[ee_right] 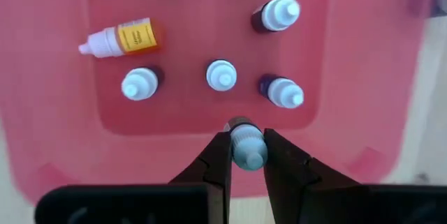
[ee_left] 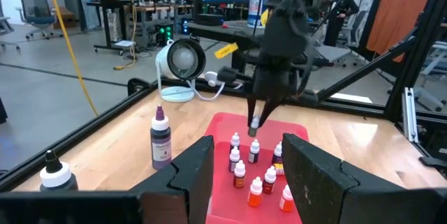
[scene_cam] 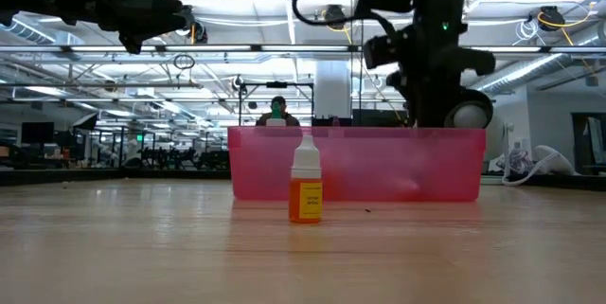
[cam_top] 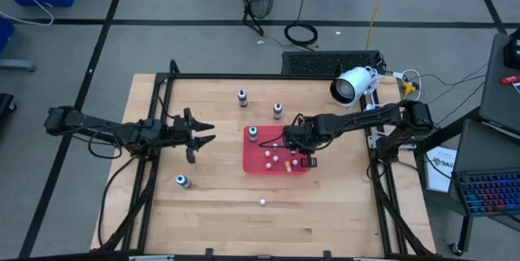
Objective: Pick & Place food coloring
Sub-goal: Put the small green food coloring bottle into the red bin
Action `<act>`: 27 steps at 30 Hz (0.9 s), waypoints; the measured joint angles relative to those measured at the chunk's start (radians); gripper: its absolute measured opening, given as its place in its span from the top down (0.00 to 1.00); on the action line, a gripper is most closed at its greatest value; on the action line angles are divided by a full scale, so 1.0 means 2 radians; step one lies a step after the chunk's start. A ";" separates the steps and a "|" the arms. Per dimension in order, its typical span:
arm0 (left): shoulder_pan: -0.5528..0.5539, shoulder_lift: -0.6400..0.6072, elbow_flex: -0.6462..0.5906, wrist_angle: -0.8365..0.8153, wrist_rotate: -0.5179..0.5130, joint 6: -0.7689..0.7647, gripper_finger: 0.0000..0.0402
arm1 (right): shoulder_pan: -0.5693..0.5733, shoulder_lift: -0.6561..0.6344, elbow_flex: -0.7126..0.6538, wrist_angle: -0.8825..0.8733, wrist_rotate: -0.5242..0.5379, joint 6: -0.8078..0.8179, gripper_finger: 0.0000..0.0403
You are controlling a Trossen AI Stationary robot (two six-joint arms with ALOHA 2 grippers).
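Wooden table point(cam_top: 227, 212) is carrying a red tray point(ee_right: 363, 77) holding several small bottles point(ee_right: 221, 75). Right gripper point(ee_right: 246, 155) is pinching one bottle point(ee_right: 247, 147) over the tray; left gripper point(cam_top: 203, 132) is hanging partly open left of it.

From the high view you look straight down on the whole table point(cam_top: 219, 204). The low view sits at tabletop level, facing the red tray point(scene_cam: 379, 167) close up. Your left wrist view faces that tray point(ee_left: 223, 123) across the table; the right wrist view looks steeply down into it point(ee_right: 349, 77).
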 joint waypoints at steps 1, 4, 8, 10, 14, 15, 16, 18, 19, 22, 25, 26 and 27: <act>0.000 0.000 0.000 0.000 0.000 0.000 0.58 | -0.003 0.000 -0.008 0.010 -0.007 -0.002 0.89; 0.000 0.000 0.000 0.000 0.000 0.000 0.58 | -0.010 0.000 -0.026 0.036 -0.021 -0.006 0.89; 0.000 0.000 0.000 0.000 0.000 0.000 0.58 | -0.016 0.000 -0.049 0.078 -0.022 -0.015 0.89; 0.000 0.000 0.000 0.000 0.000 0.000 0.58 | -0.019 0.000 -0.056 0.092 -0.023 -0.018 0.89; 0.000 0.000 0.000 0.000 0.000 0.000 0.58 | -0.025 0.000 -0.067 0.108 -0.024 -0.025 0.89; 0.000 0.000 0.000 0.000 0.000 0.000 0.58 | -0.026 0.000 -0.069 0.111 -0.023 -0.026 0.89; 0.000 0.000 0.000 0.000 0.000 0.000 0.58 | -0.028 0.000 -0.070 0.113 -0.023 -0.027 0.89; 0.000 0.000 0.000 0.000 0.000 0.000 0.58 | -0.029 0.000 -0.076 0.121 -0.023 -0.028 0.89; 0.000 0.000 0.000 0.000 0.000 0.000 0.58 | -0.029 0.000 -0.080 0.125 -0.023 -0.028 0.89; 0.000 0.000 0.000 0.000 0.000 0.000 0.58 | -0.029 0.000 -0.086 0.134 -0.023 -0.028 0.89; 0.000 0.000 0.000 0.000 0.000 0.000 0.58 | -0.029 0.000 -0.087 0.135 -0.023 -0.021 0.85; 0.000 0.000 0.000 0.000 0.000 0.000 0.58 | -0.029 0.000 -0.087 0.136 -0.023 -0.016 0.83; 0.000 0.000 0.000 0.000 0.000 0.000 0.58 | -0.029 0.000 -0.087 0.136 -0.023 -0.012 0.80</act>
